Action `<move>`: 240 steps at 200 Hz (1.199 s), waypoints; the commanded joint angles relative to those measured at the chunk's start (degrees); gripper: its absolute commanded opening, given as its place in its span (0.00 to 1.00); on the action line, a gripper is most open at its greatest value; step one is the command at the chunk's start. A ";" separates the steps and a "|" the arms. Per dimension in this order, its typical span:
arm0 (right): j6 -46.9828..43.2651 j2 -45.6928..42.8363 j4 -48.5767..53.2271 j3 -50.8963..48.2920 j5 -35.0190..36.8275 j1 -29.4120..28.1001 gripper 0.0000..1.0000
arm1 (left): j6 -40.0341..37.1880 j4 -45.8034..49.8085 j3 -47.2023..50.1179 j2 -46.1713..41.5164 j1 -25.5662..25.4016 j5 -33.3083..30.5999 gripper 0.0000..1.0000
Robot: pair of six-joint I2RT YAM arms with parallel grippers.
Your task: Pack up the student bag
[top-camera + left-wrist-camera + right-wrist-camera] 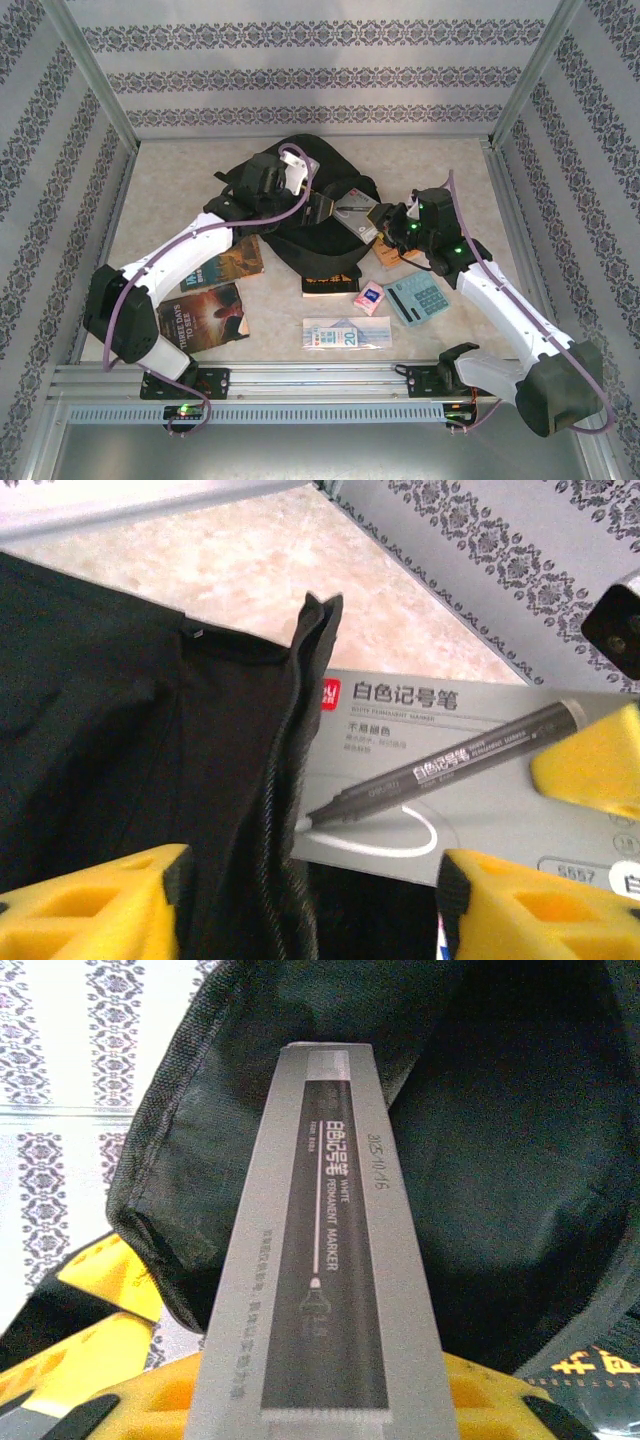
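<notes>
On the table's [170, 175] far middle, student bag [300, 245] between both tools, left tool [315, 880] spread wide astride its zip rim, right tool [395, 222] beside it clamping a grey marker box [357, 215] poked into its mouth

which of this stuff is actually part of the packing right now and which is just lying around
In use: student bag; marker box, gripped by the right hand.
Lying about on the table: Three Days to See book; calculator; pink card.
</notes>
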State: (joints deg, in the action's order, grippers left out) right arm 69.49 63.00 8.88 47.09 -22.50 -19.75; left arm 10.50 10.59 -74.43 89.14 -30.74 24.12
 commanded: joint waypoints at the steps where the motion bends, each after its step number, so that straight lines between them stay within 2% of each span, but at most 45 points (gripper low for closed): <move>1: 2.05 -1.43 -4.96 0.75 -1.22 -0.42 0.25 | -1.46 4.97 -4.95 2.90 -0.10 -0.85 0.70; 40: 1.65 -2.05 -4.76 -0.03 -1.32 -0.20 0.26 | -5.17 9.27 -10.97 7.91 -0.10 -7.72 0.72; 93: 1.61 -2.93 -4.65 -1.35 -1.05 -0.18 0.25 | -9.81 17.18 -21.02 17.02 -0.11 -8.88 0.72; 101: 1.62 -3.08 -4.62 -1.45 -1.05 -0.20 0.25 | -10.45 17.81 -21.86 17.77 -0.12 -7.79 0.66; 108: 1.53 -3.23 -4.48 -1.56 -1.05 -0.09 0.25 | -10.87 18.57 -22.65 18.51 -0.10 -6.85 0.58; 134: 0.14 -4.24 -2.89 -2.05 -0.97 0.39 0.25 | -11.26 19.88 -24.77 19.88 -0.04 -4.34 0.13; 144: -0.67 -4.85 -1.56 -2.16 -0.99 0.68 0.25 | -10.56 19.02 -24.88 19.47 -0.04 -4.39 0.00; 162: -2.00 -5.84 0.36 -2.68 -0.79 1.05 0.25 | -7.96 15.73 -24.35 17.16 -0.04 -5.99 0.00; 194: -2.58 -5.79 1.57 -3.39 -0.56 1.70 0.23 | -3.10 6.23 -20.00 10.18 -0.03 -12.46 0.00; 240: -3.97 0.16 -0.55 -1.03 0.91 -1.13 0.23 | -2.00 1.95 -19.13 5.82 -0.02 -13.43 0.00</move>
State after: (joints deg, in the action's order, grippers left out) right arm 67.31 60.64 10.63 44.34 -22.52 -19.14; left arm 6.52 19.18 -93.34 98.15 -30.74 12.29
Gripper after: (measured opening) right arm 0.304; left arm 0.083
